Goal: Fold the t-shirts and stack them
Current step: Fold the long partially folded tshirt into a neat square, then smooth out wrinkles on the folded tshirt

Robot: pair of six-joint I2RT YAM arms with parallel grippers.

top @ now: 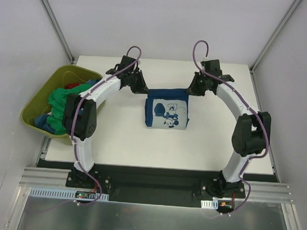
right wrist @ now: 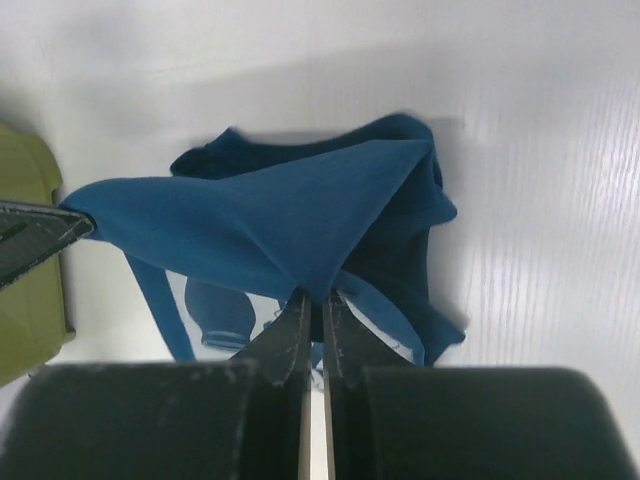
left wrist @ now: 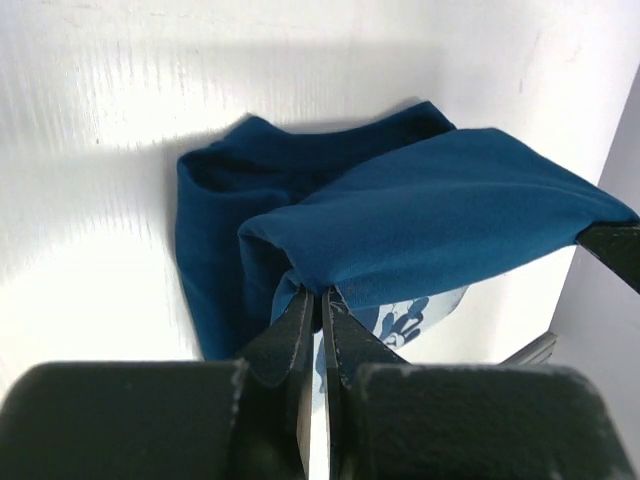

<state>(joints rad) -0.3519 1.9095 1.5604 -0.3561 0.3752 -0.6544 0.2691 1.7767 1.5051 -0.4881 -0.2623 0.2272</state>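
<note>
A navy t-shirt with a pale Mickey Mouse print lies partly folded at the middle of the white table. Its far edge is lifted and stretched taut between both grippers. My left gripper is shut on the left corner of that edge. My right gripper is shut on the right corner. In the left wrist view the navy t-shirt hangs from the pinch, with the print showing below. In the right wrist view the navy t-shirt spans toward the other gripper's finger.
An olive-green tub stands off the table's left side, holding green, red and blue t-shirts in a heap. Its rim shows in the right wrist view. White walls close in the back and sides.
</note>
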